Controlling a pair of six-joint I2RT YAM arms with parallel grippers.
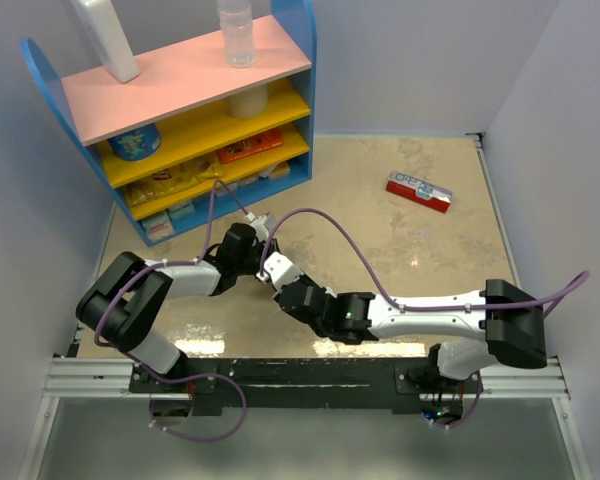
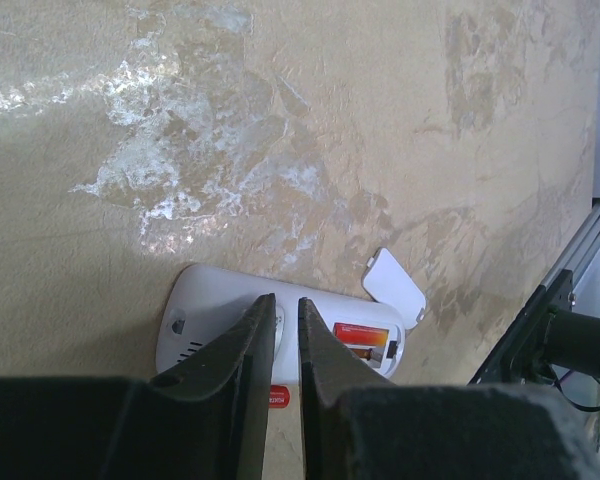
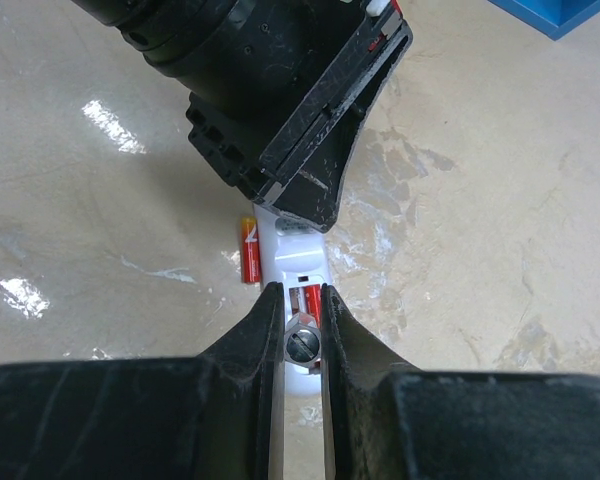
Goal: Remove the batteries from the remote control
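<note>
On my feed the beige table [image 1: 400, 270] carries a blue-sided shelf unit [image 1: 40, 90] at its far left corner. A clear plastic bottle [image 1: 236, 32] and a white bottle [image 1: 108, 38] stand on its pink top board. Below, on the yellow boards, I see a blue tin [image 1: 135, 142] and a red packet [image 1: 250, 146]. A red-and-white flat box [image 1: 418, 192] lies near the far right corner, well apart from the shelf.

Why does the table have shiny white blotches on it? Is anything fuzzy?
Left wrist view: light bouncing off the glossy table makes big white patches above the remote control.
Right wrist view: there are smaller bright spots on the left, and the battery lying beside the remote looks sharp, not fuzzy.
Top external view: there are two bright white patches near the arm bases, and the table is not evenly lit.
</note>
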